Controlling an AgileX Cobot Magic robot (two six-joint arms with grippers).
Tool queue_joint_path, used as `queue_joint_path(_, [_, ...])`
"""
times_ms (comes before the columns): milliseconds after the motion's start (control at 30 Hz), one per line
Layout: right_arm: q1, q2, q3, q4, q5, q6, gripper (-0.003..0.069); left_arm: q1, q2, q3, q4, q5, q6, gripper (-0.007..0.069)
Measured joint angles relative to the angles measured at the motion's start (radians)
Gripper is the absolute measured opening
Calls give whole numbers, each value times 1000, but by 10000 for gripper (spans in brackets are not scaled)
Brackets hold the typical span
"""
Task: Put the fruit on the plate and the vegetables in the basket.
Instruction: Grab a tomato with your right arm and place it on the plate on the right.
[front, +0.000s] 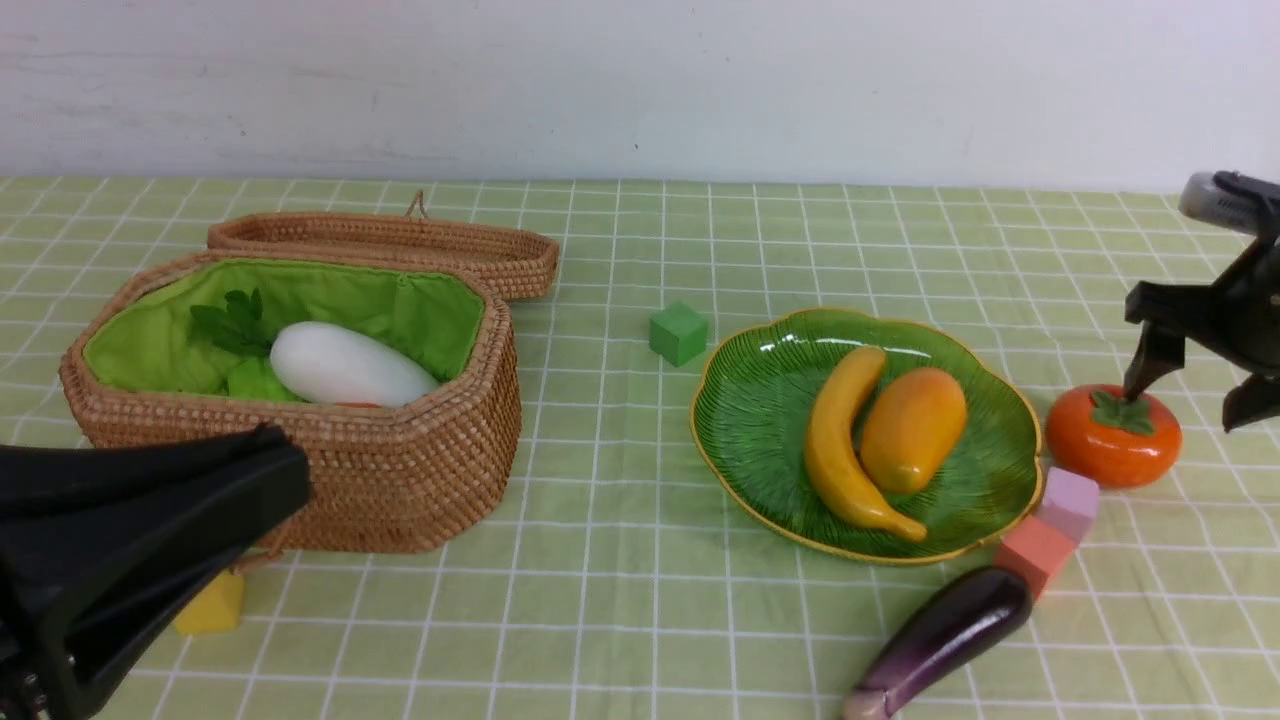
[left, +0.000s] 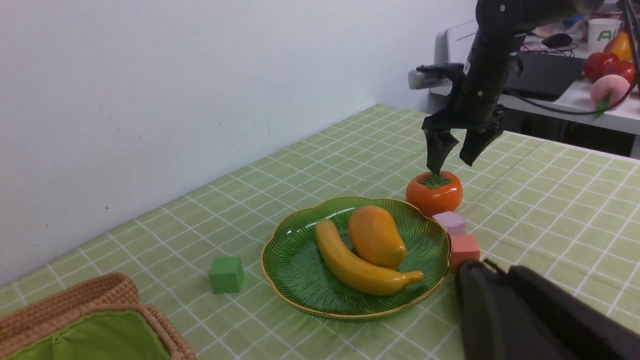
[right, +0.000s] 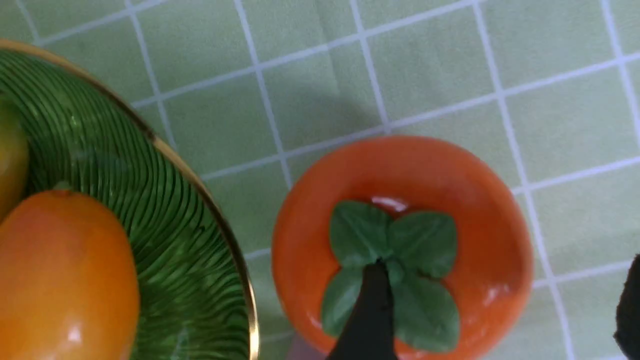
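The banana (front: 840, 450) and mango (front: 912, 428) lie side by side on the green plate (front: 760, 400). To the plate's right, the persimmon (front: 1112, 440) stands on the cloth. My right gripper (front: 1188, 405) hangs open over it, one fingertip (right: 372, 310) on the green calyx and the other past the fruit's far side. The eggplant (front: 945, 635) lies near the front edge. In the basket (front: 400, 480) I see the white radish (front: 340, 365) among green leaves. My left gripper (front: 290, 470) is shut and empty, in front of the basket.
A green cube (front: 678, 332) sits between basket and plate. A pink cube (front: 1068, 503) and a salmon cube (front: 1035, 553) touch the plate's right front rim. There is a yellow cube (front: 212, 605) under my left arm. The basket lid (front: 400, 245) lies open behind.
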Motion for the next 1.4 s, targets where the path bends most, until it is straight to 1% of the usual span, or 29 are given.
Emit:
queue_joint_path(100, [-31, 53, 0, 79, -28, -44, 608, 0, 0, 0, 0, 0, 1, 15])
queue_joint_path(167, [-52, 85, -5, 173, -55, -83, 609, 0, 0, 0, 0, 0, 1, 15])
queue_joint_path(300, [-55, 124, -14, 293, -100, -146, 609, 0, 0, 0, 21, -1, 1, 17])
queue_joint_path(367, [-55, 134, -15, 328, -105, -162, 603, 0, 0, 0, 23, -1, 1, 18])
queue_joint_path(400, [-55, 145, -15, 367, -101, -172, 594, 0, 0, 0, 23, -1, 1, 19])
queue_joint_path(467, [-54, 151, -15, 384, -100, -177, 580, 0, 0, 0, 23, -1, 1, 19])
queue_joint_path(500, [-54, 158, -15, 406, -94, -189, 552, 0, 0, 0, 23, -1, 1, 20])
queue_joint_path(567, [-52, 159, -15, 412, -90, -215, 517, 0, 0, 0, 23, -1, 1, 22])
queue_joint_path(667, [-54, 158, -17, 411, -83, -246, 516, 0, 0, 0, 23, -1, 1, 22])
queue_joint_path(733, [-61, 156, -28, 383, -61, -257, 516, 0, 0, 0, 23, -1, 1, 24])
queue_joint_path(867, [-91, 120, -65, 274, -2, -261, 516, 0, 0, 0, 23, -1, 1, 29])
queue_joint_path(933, [-99, 98, -79, 260, 14, -255, 516, 0, 0, 0, 23, 0, 1, 29])
queue_joint_path(1000, [-95, 19, -111, 263, 59, -244, 516, 0, 0, 0, 23, 18, 0, 29])
queue_joint_path(1033, [-76, -16, -119, 277, 78, -244, 516, 0, 0, 0, 23, 31, 0, 29])
queue_joint_path(1067, [-76, -23, -121, 277, 78, -244, 516, 0, 0, 0, 23, 37, 0, 29])
queue_joint_path(1100, [-47, -47, -125, 287, 95, -244, 516, 0, 0, 0, 23, 50, 0, 29])
queue_joint_path(1133, [9, -85, -132, 302, 120, -253, 516, 1, 0, 0, 25, 79, 0, 29])
queue_joint_path(1167, [39, -91, -133, 307, 122, -257, 516, 1, 0, 0, 26, 87, 0, 29])
queue_joint_path(1233, [186, -96, -133, 321, 128, -285, 516, 9, 0, 0, 27, 133, -9, 29])
queue_joint_path(1267, [232, -88, -133, 321, 119, -297, 516, 13, 0, 0, 27, 143, -19, 29])
queue_joint_path(1300, [296, -73, -133, 313, 100, -302, 516, 15, 0, 0, 28, 151, -35, 29])
queue_joint_path(1333, [335, -65, -133, 302, 79, -305, 516, 15, 0, 0, 29, 156, -51, 29])
queue_joint_path(1367, [344, -59, -133, 298, 74, -307, 516, 15, 0, 0, 29, 158, -54, 29])
queue_joint_path(1400, [409, -31, -133, 262, 7, -307, 516, 15, 0, 0, 29, 165, -87, 29])
